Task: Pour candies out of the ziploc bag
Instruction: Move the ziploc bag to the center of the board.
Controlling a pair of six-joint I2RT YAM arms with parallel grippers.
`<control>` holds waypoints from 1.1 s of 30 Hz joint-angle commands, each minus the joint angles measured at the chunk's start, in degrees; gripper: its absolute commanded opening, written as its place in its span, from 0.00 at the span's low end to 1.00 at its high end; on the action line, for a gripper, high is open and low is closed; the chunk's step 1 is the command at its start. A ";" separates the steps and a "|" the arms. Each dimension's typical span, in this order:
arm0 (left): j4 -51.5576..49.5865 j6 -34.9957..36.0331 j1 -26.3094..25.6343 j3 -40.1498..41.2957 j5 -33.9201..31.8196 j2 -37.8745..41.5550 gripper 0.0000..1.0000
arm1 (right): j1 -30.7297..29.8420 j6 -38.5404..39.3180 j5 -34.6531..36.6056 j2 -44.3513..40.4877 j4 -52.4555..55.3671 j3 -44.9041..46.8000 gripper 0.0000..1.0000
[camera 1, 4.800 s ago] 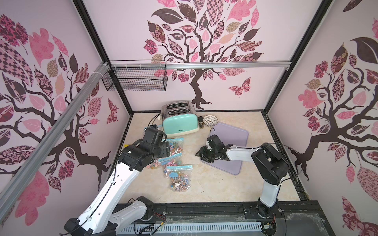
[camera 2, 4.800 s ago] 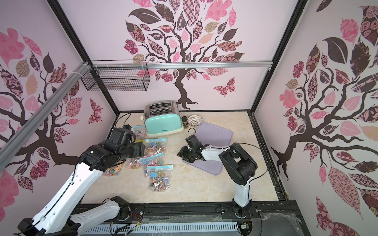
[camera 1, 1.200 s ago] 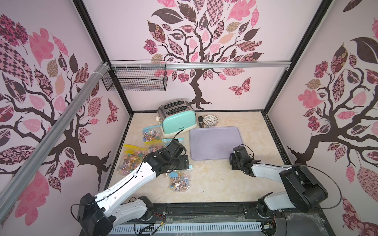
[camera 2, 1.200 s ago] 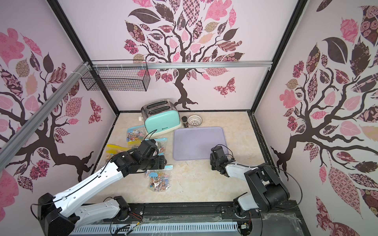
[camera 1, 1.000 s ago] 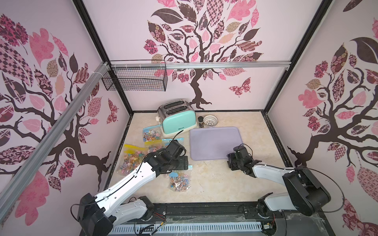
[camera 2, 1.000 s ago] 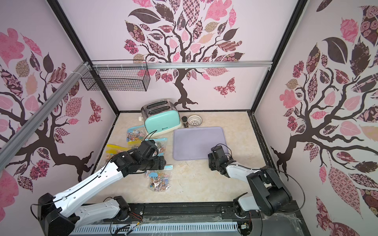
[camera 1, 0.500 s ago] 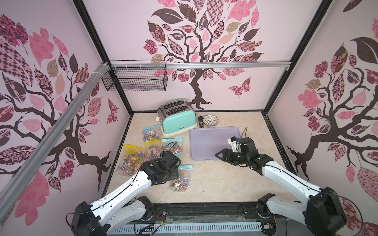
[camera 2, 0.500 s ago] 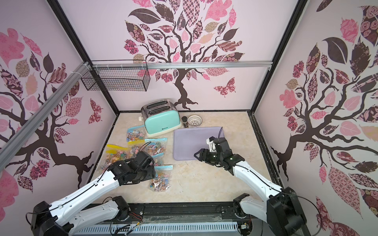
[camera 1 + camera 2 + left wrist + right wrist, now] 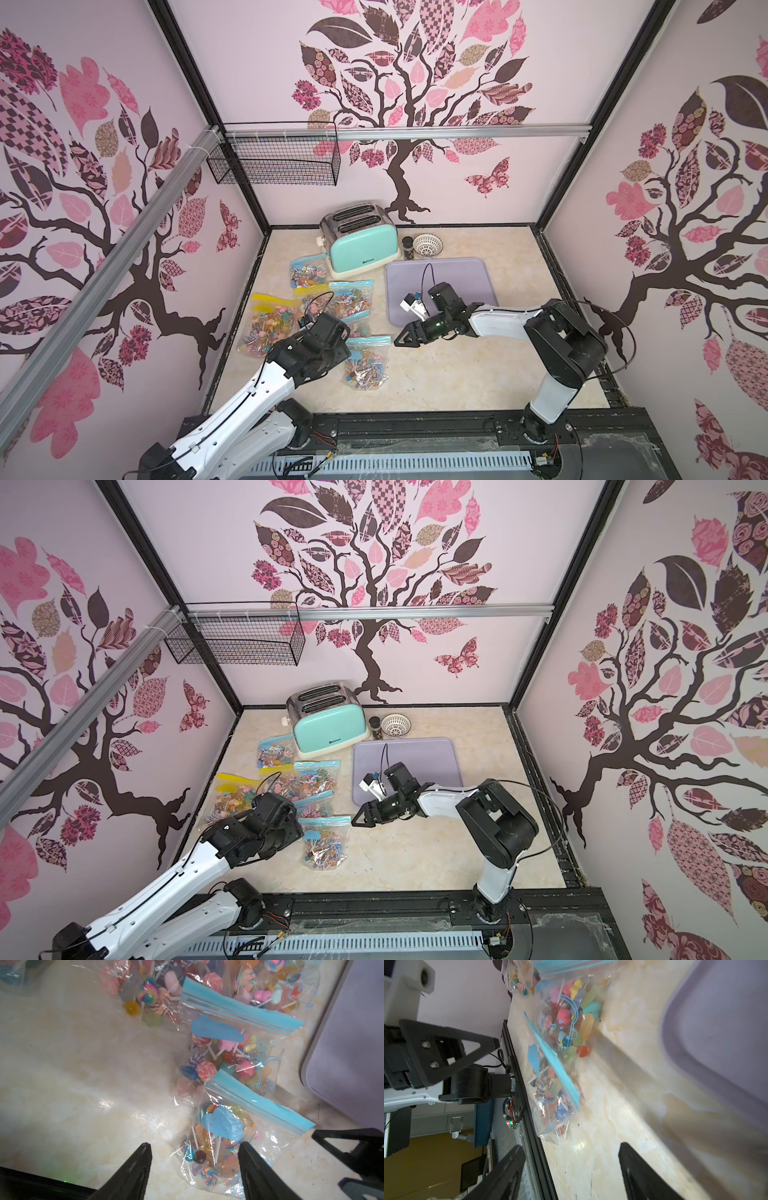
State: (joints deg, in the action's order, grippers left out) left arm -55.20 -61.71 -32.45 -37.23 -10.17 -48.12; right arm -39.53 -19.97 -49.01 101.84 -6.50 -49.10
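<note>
While both arms hang low over the marble table (image 9: 457,374), which step goes in the log? I note the purple mat (image 9: 469,274) lies bare beside the toaster (image 9: 361,245), with nothing poured on it. (RM)

Reach, pre-grasp. Several zip bags lie flat in a cluster on the left arm's side. The ziploc bag (image 9: 365,365) nearest the robot lies apart from the mat. Its blue zip strip (image 9: 259,1104) looks pressed closed, as far as I can judge, and the candies (image 9: 208,1175) are all inside. (JL)

Grippers? (RM)

For the left gripper (image 9: 194,1144): jaws well apart, nothing held, poised over the bag's bottom end with the plastic showing between the fingers. Contact I cannot tell. For the right gripper (image 9: 570,1146): jaws also spread, empty, over bare table between mat and bag, just beside the zip-end corner. (JL)

Next move, as a judgement? (RM)

Probably the left closes on the bottom edge to anchor it, and the right takes the zip lip and pulls it open. Only then lift and tip, mouth down, over the mat. Thin film calls for a pinch on plastic alone, not on a lollipop stick. Task barely begun. (JL)
</note>
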 commanded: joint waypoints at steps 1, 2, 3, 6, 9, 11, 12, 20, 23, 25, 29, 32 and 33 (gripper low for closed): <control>0.35 2.42 1.91 0.02 2.16 1.18 0.70 | -1.59 1.97 -2.57 3.05 -3.27 -1.85 0.73; 0.51 2.70 2.16 0.05 2.47 1.15 0.70 | -1.98 1.95 -2.58 3.77 -3.58 -2.04 0.73; 0.85 3.04 2.37 0.06 2.73 0.81 0.70 | -2.38 1.89 -2.76 4.51 -3.81 -2.30 0.72; 1.57 3.60 2.32 -0.12 3.73 -0.67 0.70 | -3.71 0.96 -3.36 5.91 -5.41 -2.40 0.69; 2.64 3.93 2.34 0.22 4.42 -1.76 0.69 | -4.84 -1.15 -3.26 6.93 -8.26 -2.17 0.67; 3.43 3.88 2.34 0.65 4.79 -1.93 0.69 | -5.32 -4.08 -3.26 7.85 -11.80 -2.01 0.65; 3.69 3.99 2.36 0.84 4.98 -2.07 0.69 | -5.55 -5.91 -3.33 8.53 -13.90 -2.13 0.64; 4.55 4.82 2.32 1.61 6.21 -2.50 0.69 | -7.33 -17.41 -2.30 11.80 -26.04 -1.25 0.32; 4.67 5.35 2.33 1.90 6.77 -2.61 0.68 | -7.38 -18.36 -0.65 10.44 -26.08 0.54 0.09; 4.97 6.00 2.32 1.88 7.31 -2.77 0.68 | -7.32 -19.29 1.42 8.77 -25.68 2.25 0.00; 5.27 8.06 2.38 1.41 9.00 -3.57 0.67 | -7.37 -25.26 7.99 4.50 -25.92 7.11 0.00; 5.02 10.34 2.34 0.68 11.73 -5.32 0.65 | -7.36 -33.70 15.49 -0.20 -28.50 13.72 0.00; 5.23 10.98 2.13 0.59 12.69 -6.11 0.64 | -7.34 -37.04 19.10 -2.33 -28.70 16.59 0.00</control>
State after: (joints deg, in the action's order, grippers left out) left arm -50.63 -53.84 -30.35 -36.03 -0.47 -53.10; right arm -46.72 -47.48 -39.33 103.37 -33.43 -36.84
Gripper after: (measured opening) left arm 0.648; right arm 0.044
